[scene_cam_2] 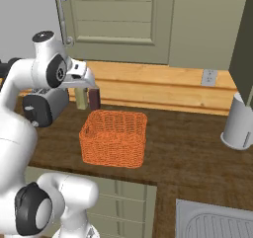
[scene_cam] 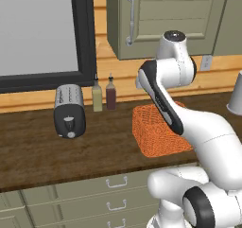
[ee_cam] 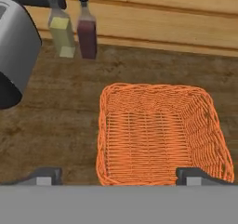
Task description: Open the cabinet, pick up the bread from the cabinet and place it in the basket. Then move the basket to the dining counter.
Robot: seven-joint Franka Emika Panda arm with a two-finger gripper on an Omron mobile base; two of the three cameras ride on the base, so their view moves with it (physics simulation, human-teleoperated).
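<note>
Tool (ee_cam: 119, 175) open above basket (ee_cam: 158, 135), nothing inside, cabinet (scene_cam: 160, 19) door shut

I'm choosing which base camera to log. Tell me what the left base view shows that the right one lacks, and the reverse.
Left base view more fully: the dark-framed window and the toaster's slotted top.

Right base view alone: the sink, the end effector above the worktop, and the inside of the basket, which holds nothing.

Both: the shut cabinet with its handle, the two bottles, the wall socket, the grey cup and the worktop.
</note>
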